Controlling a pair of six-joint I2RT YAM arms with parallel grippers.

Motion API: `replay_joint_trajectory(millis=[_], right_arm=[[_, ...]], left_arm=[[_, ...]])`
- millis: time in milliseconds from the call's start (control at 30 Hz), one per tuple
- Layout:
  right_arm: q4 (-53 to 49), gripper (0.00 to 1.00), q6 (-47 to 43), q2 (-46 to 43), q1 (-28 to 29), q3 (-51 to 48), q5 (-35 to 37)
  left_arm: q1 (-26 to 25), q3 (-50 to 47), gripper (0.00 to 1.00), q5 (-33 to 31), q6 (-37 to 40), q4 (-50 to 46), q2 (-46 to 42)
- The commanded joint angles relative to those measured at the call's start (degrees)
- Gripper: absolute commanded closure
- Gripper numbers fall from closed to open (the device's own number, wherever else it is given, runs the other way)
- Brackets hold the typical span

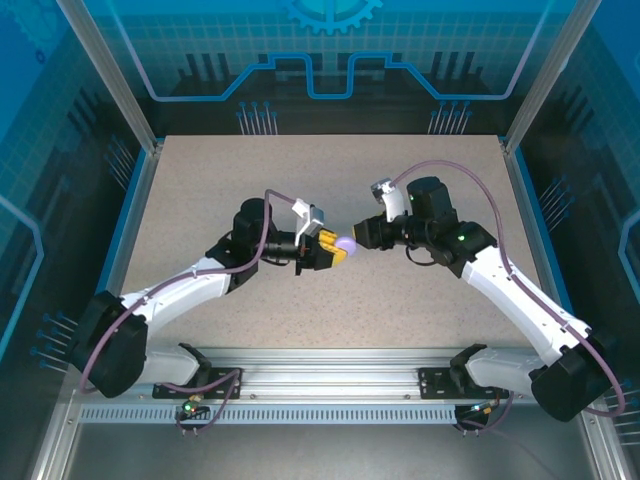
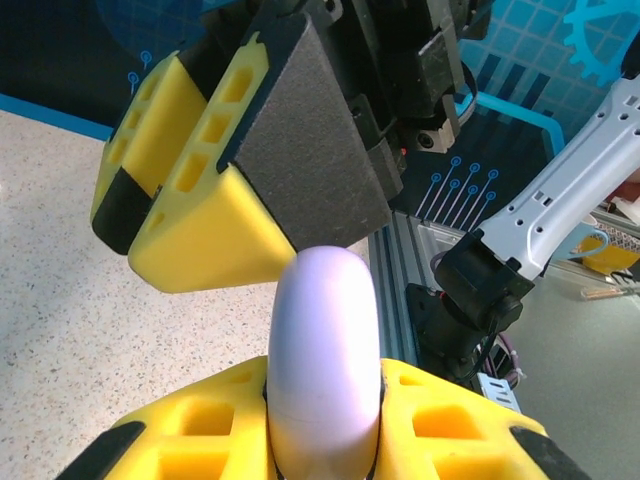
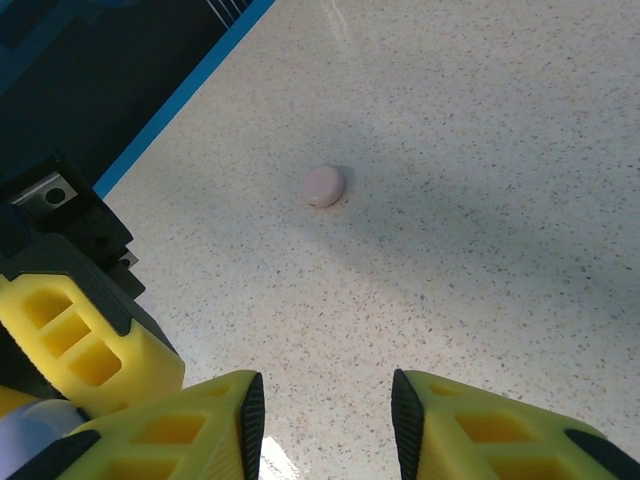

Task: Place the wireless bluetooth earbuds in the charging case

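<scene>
Snugly, left tool (image 1: 338, 249) pinches a smooth lilac case (image 2: 325, 350) (egg-rounded).

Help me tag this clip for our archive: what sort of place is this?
Probably a robot test cell in a lab: two arms bolted to an aluminium rail, a speckled tabletop walled by blue printed panels, the left gripper holding a lilac case.

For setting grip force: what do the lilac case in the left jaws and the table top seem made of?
Lilac case: probably hard plastic, smooth satin finish; it shows an even surface with a soft highlight.
Table top: speckled beige, perhaps laminate or stone composite, slightly glossy; a faint glare shows.
</scene>
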Motion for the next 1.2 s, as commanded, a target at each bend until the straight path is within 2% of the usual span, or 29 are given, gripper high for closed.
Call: replay_joint_trajectory(millis=[0, 133, 233, 400, 533, 700, 1167], right_arm=[[-2.29, 0.57, 0.40, -1.08, 1.20, 0.81, 3.36], [-8.51, 0.56, 2.21, 0.97, 0.89, 2.33, 16.67], [-10.52, 0.56, 3.22, 1.83, 0.33, 2.40, 20.64], [-10.70, 0.56, 3.77, 1.42, -0.28, 1.31, 22.06], [-11.10, 0.55, 3.73, 1.18, -0.64, 1.11, 22.36], [-11.64, 0.55, 3.52, 0.84, -0.91, 0.83, 22.73], [-11.63, 0.54, 3.57, 1.03, -1.50, 0.38, 22.30]], left_arm=[[-0.05, 2.47, 0.82, -5.96, -2.34, -3.06, 2.21], [2.72, 5.13, 0.84, -10.33, -11.27, -6.14, 6.48], [3.93, 5.62, 0.84, -13.71, -16.48, -7.08, 9.32], [3.96, 11.57, 0.83, -18.28, -20.22, -19.55, 14.94], [3.93, 16.38, 0.84, -18.71, -22.66, -27.39, 21.19], [3.93, 19.15, 0.84, -18.94, -24.93, -30.89, 26.56], [3.89, 24.61, 0.80, -22.12, -24.32, -40.25, 34.94]])
